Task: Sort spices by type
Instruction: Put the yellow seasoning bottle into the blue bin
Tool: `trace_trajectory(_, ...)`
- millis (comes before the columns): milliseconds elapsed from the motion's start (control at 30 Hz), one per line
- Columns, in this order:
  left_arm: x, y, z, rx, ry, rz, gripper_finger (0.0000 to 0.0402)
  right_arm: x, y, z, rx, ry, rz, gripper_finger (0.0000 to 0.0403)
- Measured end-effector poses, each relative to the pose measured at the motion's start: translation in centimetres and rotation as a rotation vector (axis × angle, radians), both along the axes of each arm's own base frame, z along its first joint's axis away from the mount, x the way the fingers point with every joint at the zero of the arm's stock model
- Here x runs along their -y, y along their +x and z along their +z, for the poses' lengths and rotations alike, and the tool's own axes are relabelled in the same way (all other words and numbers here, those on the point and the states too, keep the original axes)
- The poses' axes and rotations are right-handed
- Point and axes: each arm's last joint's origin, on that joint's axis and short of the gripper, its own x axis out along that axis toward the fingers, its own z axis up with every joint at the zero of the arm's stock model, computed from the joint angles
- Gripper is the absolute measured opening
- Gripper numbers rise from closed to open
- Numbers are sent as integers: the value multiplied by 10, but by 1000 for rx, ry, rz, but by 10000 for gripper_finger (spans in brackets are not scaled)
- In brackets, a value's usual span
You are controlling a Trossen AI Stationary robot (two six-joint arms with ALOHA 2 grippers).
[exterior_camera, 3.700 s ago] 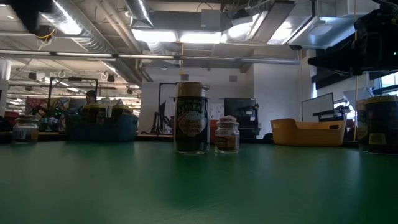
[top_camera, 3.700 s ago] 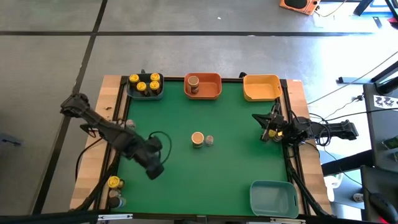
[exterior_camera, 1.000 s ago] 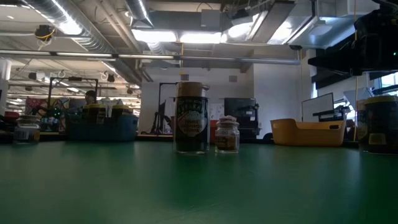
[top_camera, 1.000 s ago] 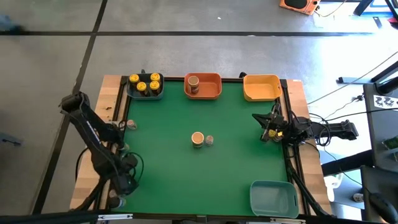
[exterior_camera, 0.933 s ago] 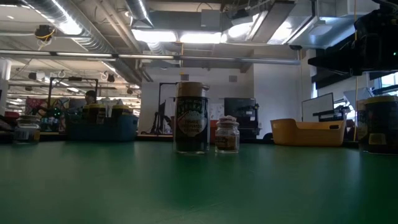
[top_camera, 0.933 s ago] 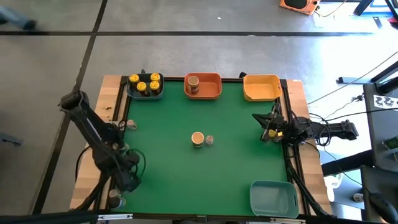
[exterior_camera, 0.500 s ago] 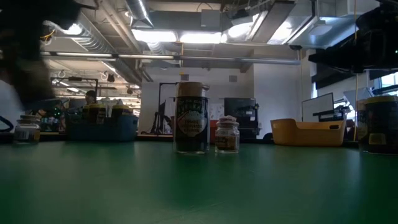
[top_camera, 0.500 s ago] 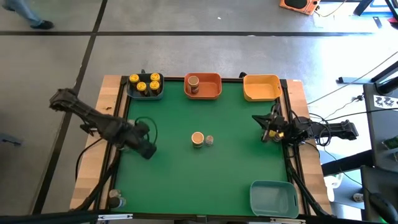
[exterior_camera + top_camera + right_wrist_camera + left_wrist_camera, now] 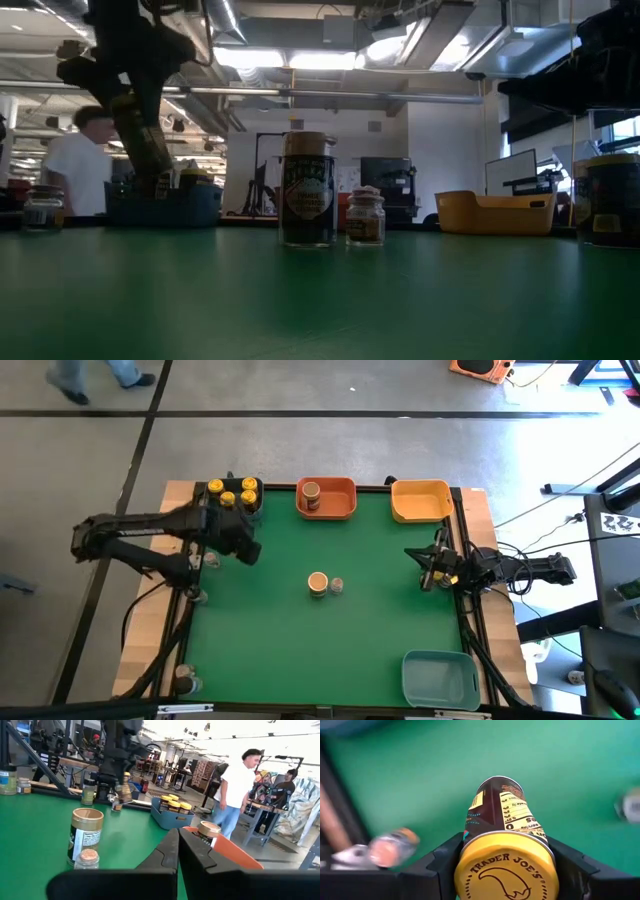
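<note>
Spices are spread over a green bench (image 9: 300, 640). Left claw (image 9: 245, 548) sits over the bench's far left part, just in front of the blue bin (image 9: 222, 507), and it is pinching a yellow-lidded jar (image 9: 505, 855): the left wrist view shows the dark fingers (image 9: 440, 865) pressed against both sides of that jar, lid toward the camera, held above the green surface. In the blue bin stand more yellow-lidded jars (image 9: 231, 492), packed close together. The orange bin (image 9: 340, 503), next along the far edge, holds one tan-lidded jar (image 9: 311, 493), and the yellow bin (image 9: 421, 502) sits beside it at the far right.

Near the middle of the bench a tan-lidded jar (image 9: 318, 583) stands upright with a tiny jar (image 9: 337, 586) just beside it (the low view shows them almost touching, the small one much shorter). Another tiny jar (image 9: 210, 560) stands at the left edge near the left arm, and one more small jar (image 9: 184, 680) stands on the mat at the near left corner. A pale teal bin (image 9: 438, 678) lies at the near right corner.

Right claw (image 9: 427, 568) waits raised at the right edge of the bench, its fingers (image 9: 172, 852) pressed together with nothing between them. A person (image 9: 78, 168) in a white shirt shows in the room behind.
</note>
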Motion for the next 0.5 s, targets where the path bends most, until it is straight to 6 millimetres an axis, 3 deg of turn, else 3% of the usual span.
trace_trajectory(200,-29,-16,14,-101,90,73,218,0,0,0,-3,-22,-17,12)
trace_trajectory(500,-62,-28,12,-179,107,79,219,2,-1,0,-1,2,-65,12)
